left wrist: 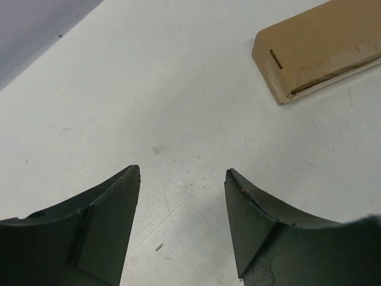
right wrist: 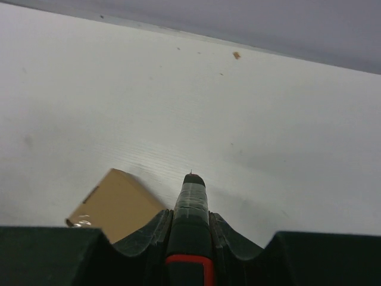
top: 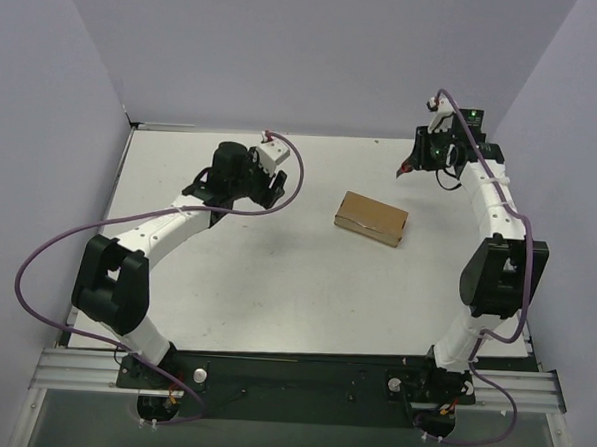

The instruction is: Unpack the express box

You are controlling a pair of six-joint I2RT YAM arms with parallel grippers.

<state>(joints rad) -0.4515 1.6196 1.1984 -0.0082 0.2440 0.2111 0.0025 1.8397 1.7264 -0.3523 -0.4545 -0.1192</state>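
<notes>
Your express box [top: 372, 218] lies flat on the counter [top: 276, 272], a little right of centre, between the two arms. It is a plain tan carton and it is closed, with the flaps down and clear tape across the end seam [left wrist: 321, 44]. You cannot see what is inside. Your left pincer [left wrist: 181, 173] stands wide with nothing in it, above bare counter and well apart from the box. Your right pincer [right wrist: 190, 221] is clamped on a red-and-black utility knife [right wrist: 191, 195], raised near the counter's far right corner.
</notes>
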